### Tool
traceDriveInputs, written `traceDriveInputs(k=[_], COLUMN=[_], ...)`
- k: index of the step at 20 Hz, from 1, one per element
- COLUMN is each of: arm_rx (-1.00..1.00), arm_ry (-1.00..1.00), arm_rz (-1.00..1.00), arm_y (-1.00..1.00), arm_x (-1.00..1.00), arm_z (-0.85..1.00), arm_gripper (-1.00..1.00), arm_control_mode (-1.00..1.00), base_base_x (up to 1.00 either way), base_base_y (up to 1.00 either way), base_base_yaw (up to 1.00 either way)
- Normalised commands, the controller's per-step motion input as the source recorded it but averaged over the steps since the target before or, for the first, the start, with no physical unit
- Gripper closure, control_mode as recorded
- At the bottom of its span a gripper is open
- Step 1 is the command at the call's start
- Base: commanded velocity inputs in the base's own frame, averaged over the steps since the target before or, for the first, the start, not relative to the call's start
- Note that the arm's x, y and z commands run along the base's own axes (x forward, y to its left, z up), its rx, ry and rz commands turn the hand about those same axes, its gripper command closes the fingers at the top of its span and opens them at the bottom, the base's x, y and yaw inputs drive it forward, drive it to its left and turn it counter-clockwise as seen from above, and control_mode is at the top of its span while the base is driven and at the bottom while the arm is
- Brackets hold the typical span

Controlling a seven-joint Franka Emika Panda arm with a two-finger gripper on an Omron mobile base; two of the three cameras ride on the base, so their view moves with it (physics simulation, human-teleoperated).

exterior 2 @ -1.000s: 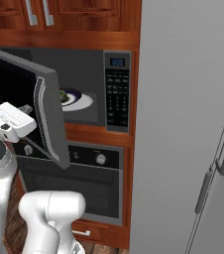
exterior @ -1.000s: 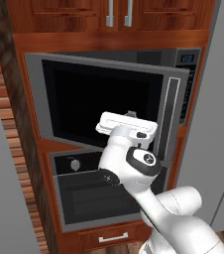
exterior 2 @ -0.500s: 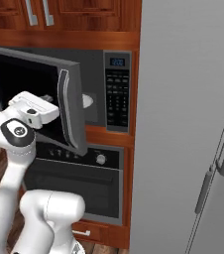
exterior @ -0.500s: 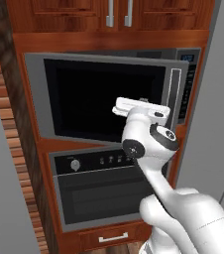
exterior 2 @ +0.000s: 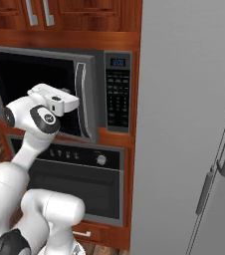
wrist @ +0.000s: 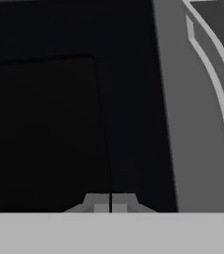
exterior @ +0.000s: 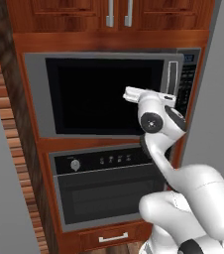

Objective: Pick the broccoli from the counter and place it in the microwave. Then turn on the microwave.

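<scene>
Two tool fingertips (wrist: 101,204) pressed together against the microwave (exterior 2: 97,94) door.

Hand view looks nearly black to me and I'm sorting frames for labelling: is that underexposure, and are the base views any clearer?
Hand view: the dark is the microwave's black glass door up close, unlit and featureless; the grey frame and handle beside it read fine, slightly soft. Left base view: even flat lighting, no glare on the glass. Right base view: even too, the blue display too small to read.
</scene>
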Motion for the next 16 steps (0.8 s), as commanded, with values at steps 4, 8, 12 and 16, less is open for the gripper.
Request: traceDriveInputs(k=[4,8,12,16], arm_rx=[0.05,0.04,0.02,0.01], arm_ry=[0.12,0.10,0.09,0.09], arm_rz=[0.06,0.06,0.07,0.07], arm_y=[-0.23,-0.21,-0.14,-0.13], arm_x=[0.49,0.46,0.37,0.33], arm_z=[0.19,0.17,0.12,0.09], arm_gripper=[1.00,1.00,1.00,1.00], arm_control_mode=[-1.00,-1.00,-1.00,-1.00], base_base_x=[0.00,0.00,0.00,0.00], base_base_y=[0.00,0.00,0.00,0.00], base_base_yaw=[0.00,0.00,0.00,0.00])
